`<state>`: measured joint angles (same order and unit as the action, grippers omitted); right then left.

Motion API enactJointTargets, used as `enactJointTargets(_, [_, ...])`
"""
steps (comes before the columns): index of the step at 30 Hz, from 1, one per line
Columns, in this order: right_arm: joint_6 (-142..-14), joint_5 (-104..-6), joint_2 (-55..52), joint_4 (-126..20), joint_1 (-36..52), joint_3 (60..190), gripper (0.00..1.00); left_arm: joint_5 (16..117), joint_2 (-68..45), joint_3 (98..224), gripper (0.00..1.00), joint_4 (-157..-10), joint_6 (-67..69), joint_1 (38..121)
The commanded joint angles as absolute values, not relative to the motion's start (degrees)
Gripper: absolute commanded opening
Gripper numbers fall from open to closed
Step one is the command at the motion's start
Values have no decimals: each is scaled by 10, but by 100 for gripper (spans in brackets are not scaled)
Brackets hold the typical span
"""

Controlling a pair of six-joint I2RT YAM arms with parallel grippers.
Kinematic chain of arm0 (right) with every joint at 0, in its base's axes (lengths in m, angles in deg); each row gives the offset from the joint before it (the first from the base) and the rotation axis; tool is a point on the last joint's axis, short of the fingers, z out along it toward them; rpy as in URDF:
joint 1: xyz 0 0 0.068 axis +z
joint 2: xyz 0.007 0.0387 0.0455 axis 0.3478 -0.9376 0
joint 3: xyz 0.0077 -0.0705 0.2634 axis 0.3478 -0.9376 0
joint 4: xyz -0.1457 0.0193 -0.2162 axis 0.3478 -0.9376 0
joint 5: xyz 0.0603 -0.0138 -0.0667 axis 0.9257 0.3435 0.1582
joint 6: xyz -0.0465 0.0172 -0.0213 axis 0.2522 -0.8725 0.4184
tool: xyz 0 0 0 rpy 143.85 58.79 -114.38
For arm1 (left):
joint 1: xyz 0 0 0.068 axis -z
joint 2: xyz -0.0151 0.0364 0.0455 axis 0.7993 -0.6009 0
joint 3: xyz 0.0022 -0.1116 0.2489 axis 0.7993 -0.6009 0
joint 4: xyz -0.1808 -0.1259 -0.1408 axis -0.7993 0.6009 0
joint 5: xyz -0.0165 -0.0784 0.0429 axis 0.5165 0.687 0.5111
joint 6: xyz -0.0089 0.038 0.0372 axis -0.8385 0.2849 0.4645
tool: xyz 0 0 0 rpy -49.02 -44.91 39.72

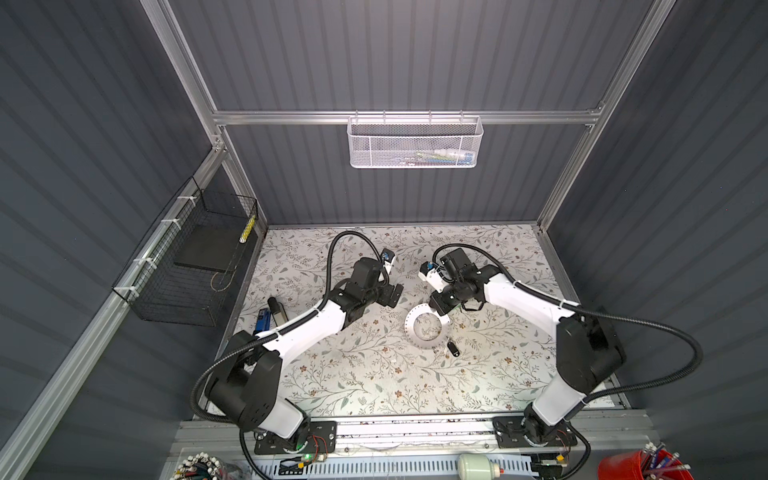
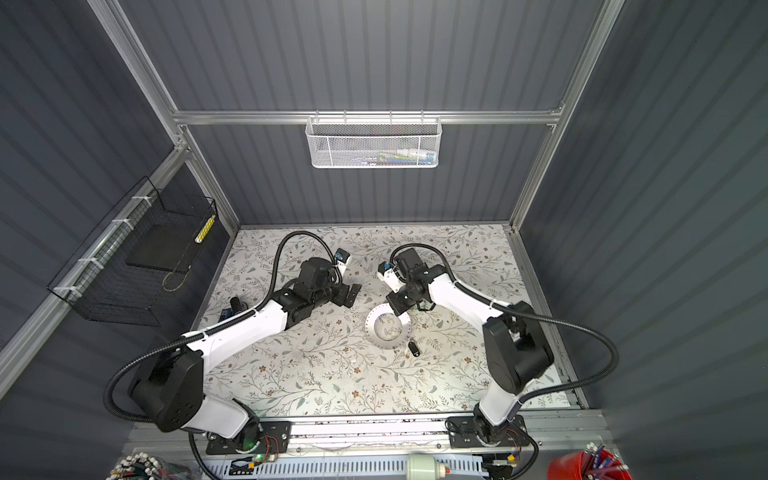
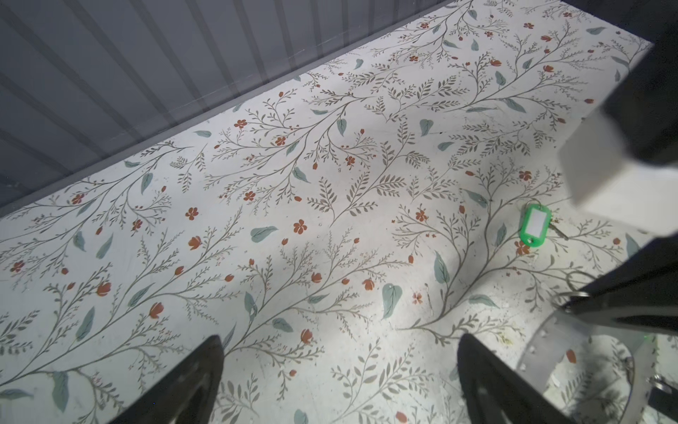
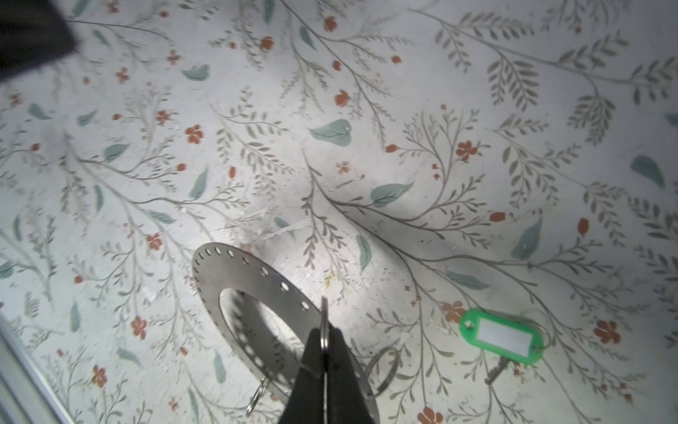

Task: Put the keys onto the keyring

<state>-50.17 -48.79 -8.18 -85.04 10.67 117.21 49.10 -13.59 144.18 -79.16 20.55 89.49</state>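
Right claw [image 4: 325,336] is pinched shut on a thin wire loop [image 4: 324,312] at the keyring [image 4: 234,264] rim; left claw [image 3: 340,339] gapes wide, empty, near the keyring. Green tag [image 4: 502,336] and black key [image 1: 453,348] lie just beside the keyring. Both are likely light and slippery, best nipped across their plastic heads. Tag's white label [image 4: 504,334] is blank — no writing reads.

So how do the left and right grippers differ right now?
The left gripper is wide open and empty; the right gripper has its fingers shut on a small wire ring. The left gripper hangs over the table beside the metal plate; the right gripper sits at the plate's rim. Both angle down toward the table.
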Motion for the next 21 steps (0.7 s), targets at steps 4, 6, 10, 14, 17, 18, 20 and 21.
enactJointTargets(4, [-352, -384, 9, -821, 108, 1125, 0, 525, -33, 1375, 94, -835, 307, 896])
enactJointTargets(6, [-329, -372, 26, -816, 108, 1118, 0, 557, -8, 1362, 89, -833, 341, 897])
enactJointTargets(10, [-296, -353, 46, -817, 108, 1112, 0, 655, 49, 1333, 68, -840, 427, 899])
enactJointTargets(14, [-275, -333, 68, -808, 108, 1103, 0, 719, 76, 1326, 54, -827, 495, 911])
enactJointTargets(17, [-260, -326, 85, -795, 108, 1090, 0, 741, 72, 1335, 53, -817, 512, 924])
enactJointTargets(18, [-256, -323, 90, -790, 108, 1085, 0, 748, 71, 1334, 53, -821, 515, 928])
enactJointTargets(20, [-248, -312, 102, -777, 108, 1074, 0, 757, 70, 1329, 52, -836, 526, 940])
enactJointTargets(21, [-245, -306, 108, -770, 108, 1068, 0, 757, 67, 1328, 51, -838, 538, 947])
